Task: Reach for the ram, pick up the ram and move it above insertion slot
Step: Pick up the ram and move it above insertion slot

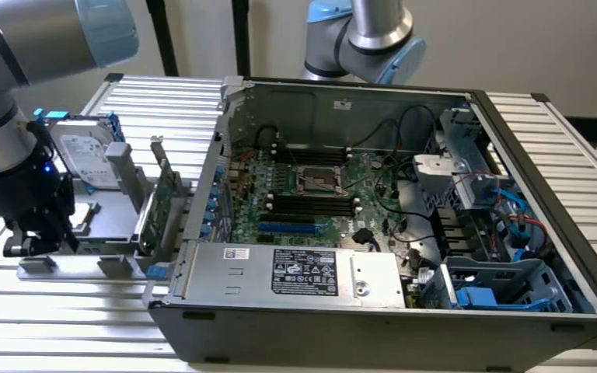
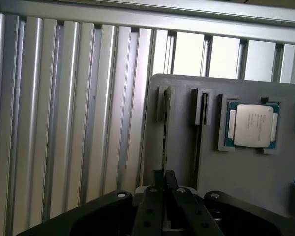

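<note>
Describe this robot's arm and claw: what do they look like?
The arm is thick round tube in silvery grey metal, with pale blue caps at the joints. Its last section is black with a small blue light. The gripper is black and angular, dotted with small round bolts.

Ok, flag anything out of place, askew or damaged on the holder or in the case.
Nothing stands out. The processor sits square in its pocket on the grey holder, and the hard drive and the green card stand upright beside the open computer case. The tool hangs low over the holder's slots.
</note>
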Motion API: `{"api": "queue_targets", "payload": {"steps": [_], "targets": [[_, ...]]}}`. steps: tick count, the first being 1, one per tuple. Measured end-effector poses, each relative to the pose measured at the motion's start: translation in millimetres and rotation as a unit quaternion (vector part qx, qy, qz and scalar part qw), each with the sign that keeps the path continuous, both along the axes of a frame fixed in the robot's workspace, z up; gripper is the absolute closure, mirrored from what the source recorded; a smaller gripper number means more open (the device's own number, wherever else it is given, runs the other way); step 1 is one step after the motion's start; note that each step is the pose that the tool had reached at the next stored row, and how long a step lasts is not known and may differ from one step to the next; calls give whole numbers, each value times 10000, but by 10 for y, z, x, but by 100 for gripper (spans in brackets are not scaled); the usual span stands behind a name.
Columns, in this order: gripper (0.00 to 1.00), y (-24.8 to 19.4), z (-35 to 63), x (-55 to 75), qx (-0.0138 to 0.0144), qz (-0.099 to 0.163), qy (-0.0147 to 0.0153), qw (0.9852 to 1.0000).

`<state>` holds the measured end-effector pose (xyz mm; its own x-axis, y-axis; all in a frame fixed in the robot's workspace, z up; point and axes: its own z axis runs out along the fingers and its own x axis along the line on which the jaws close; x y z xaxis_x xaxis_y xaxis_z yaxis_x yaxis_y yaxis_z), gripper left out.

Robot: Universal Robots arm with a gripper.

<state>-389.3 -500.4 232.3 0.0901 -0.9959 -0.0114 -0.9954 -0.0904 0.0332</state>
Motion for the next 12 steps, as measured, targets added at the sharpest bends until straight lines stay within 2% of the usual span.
{"api": "queue_targets", "payload": {"steps": [8, 12], "targets": [[87, -7, 365, 43, 0, 0, 0, 10000], [87, -8, 544, 127, 0, 0, -1, 10000]]}}
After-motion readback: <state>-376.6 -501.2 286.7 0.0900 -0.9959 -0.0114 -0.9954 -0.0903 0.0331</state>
